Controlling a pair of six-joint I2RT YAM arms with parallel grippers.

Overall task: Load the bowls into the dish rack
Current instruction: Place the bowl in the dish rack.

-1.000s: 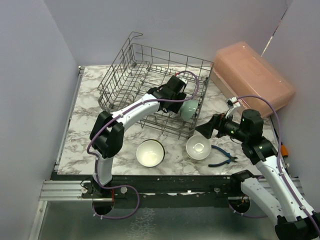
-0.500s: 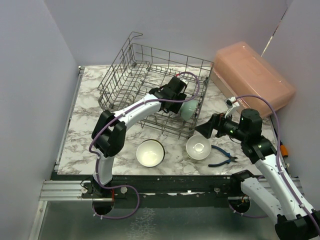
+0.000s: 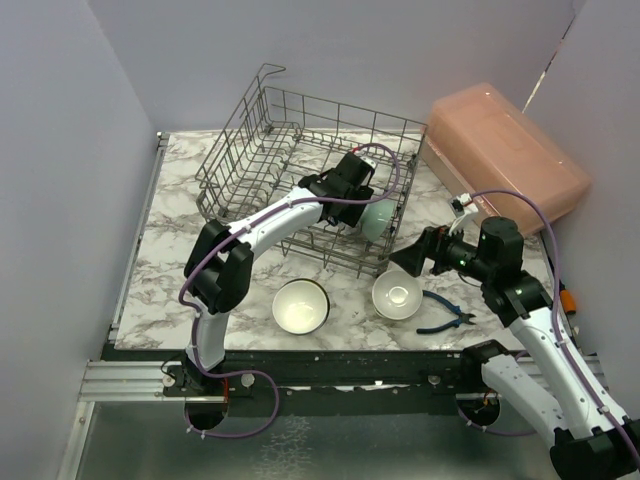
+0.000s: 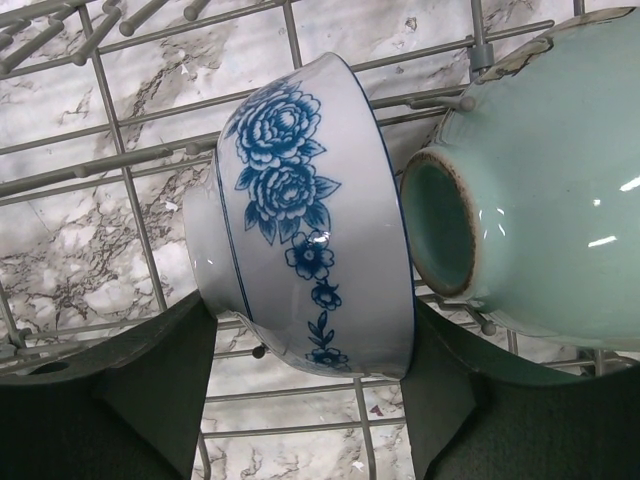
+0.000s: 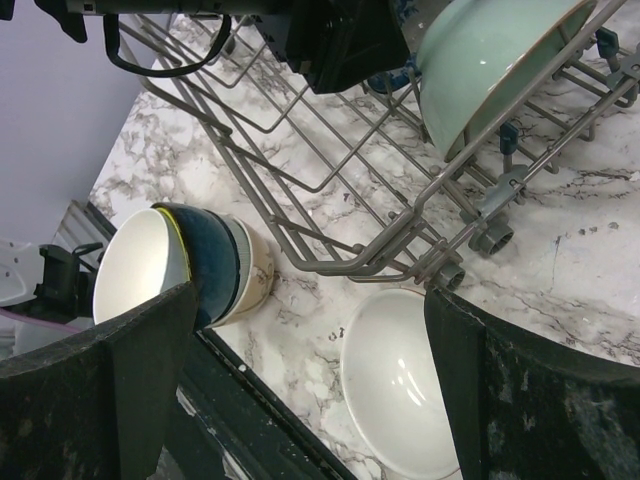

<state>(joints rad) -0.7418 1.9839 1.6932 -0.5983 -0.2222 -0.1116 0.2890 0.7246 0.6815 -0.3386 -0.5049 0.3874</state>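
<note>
My left gripper (image 3: 360, 203) reaches into the grey wire dish rack (image 3: 250, 160). Its fingers are around a blue-patterned white bowl (image 4: 310, 220), which stands on edge among the tines. A mint green bowl (image 3: 377, 217) stands on edge right beside it, at the rack's near right corner (image 4: 540, 200). My right gripper (image 3: 410, 262) is open and empty, hovering just above a white bowl (image 3: 397, 295) that sits on the table before the rack (image 5: 410, 380). A stack of nested bowls (image 3: 300, 305), white on top with dark teal below (image 5: 190, 265), sits to its left.
A pink translucent box (image 3: 510, 150) lies at the back right. Blue-handled pliers (image 3: 447, 318) lie right of the white bowl. Grey walls close in the marble table (image 3: 170, 250) on the left, back and right.
The left arm's elbow has shifted slightly right while its gripper stays at the bowl in the rack. The right arm has stayed in place.
</note>
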